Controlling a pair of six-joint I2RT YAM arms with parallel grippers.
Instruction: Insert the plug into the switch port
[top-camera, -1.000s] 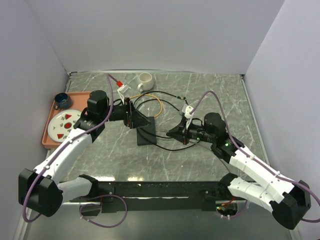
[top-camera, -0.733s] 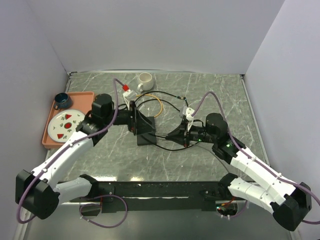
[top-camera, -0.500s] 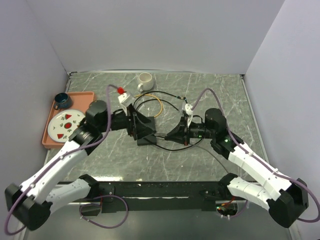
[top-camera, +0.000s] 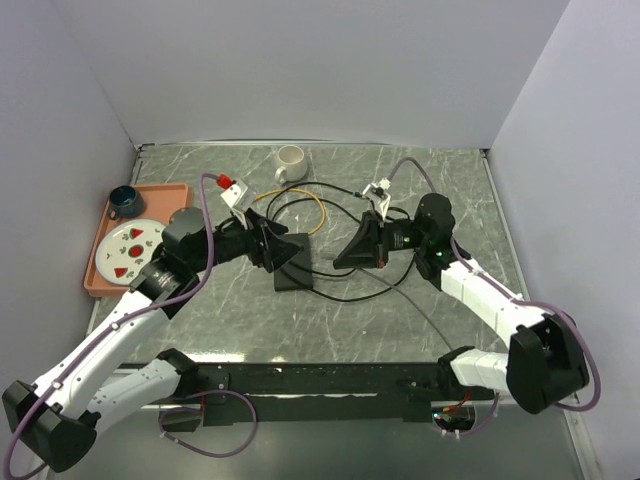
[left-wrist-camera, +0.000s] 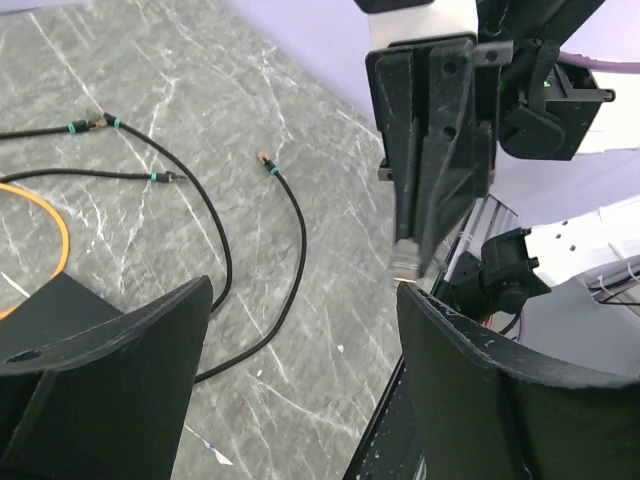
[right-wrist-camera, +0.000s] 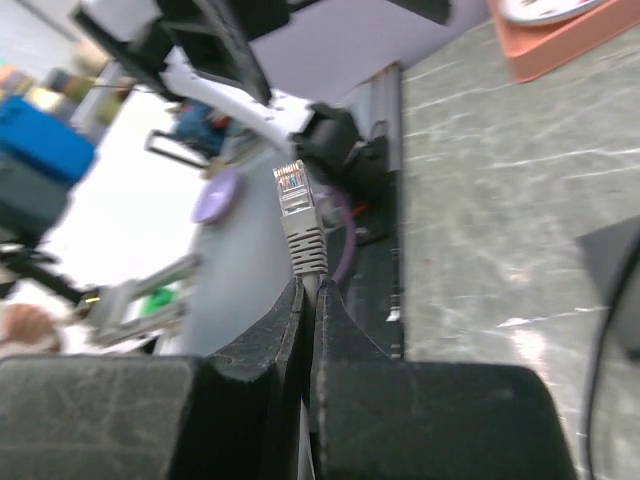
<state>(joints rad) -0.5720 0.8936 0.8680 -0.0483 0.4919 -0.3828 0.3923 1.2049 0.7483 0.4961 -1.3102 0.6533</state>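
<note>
Between the right fingers (right-wrist-camera: 255, 372), the plug (right-wrist-camera: 301, 228) looks plain, though blurred.

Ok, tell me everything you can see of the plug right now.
The plug is a network-style connector: a clear plastic tip with a row of thin contacts, on a pale grey boot. It is pinched by the boot in the shut right gripper, with its tip sticking out past the fingertips into open air and touching nothing else. Its cable trails from the gripper over the table.
</note>
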